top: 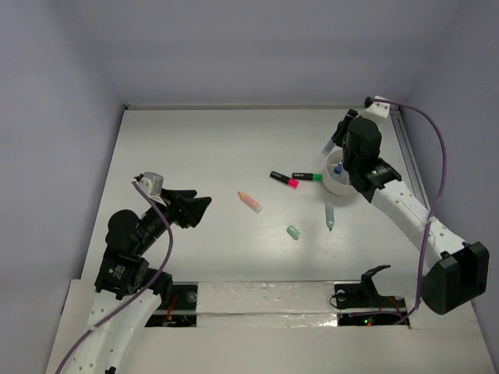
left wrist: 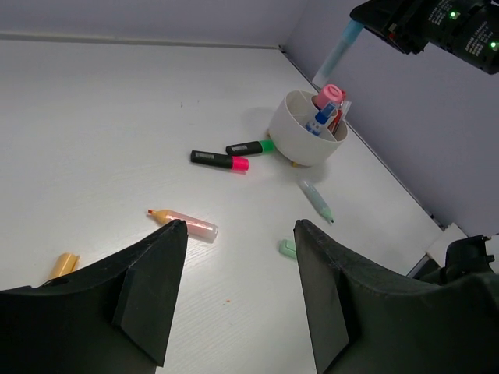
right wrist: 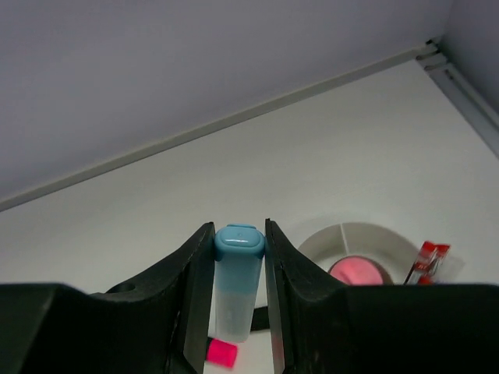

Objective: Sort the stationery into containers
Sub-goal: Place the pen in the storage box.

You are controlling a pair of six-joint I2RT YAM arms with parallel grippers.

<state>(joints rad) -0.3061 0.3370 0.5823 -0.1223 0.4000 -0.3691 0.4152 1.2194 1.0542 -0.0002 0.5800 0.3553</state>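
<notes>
The white round cup stands at the far right and has dividers inside. It holds a pink-capped bottle, red pens and a blue item. My right gripper is shut on a light blue marker and holds it above the table just left of the cup. On the table lie a pink-capped marker, a green-capped marker, an orange marker, a mint eraser and a mint pen. My left gripper is open and empty above the table at the left.
A small orange cap lies near my left gripper's left finger. The right wall and a metal rail run close behind the cup. Walls close the table on the left and far sides.
</notes>
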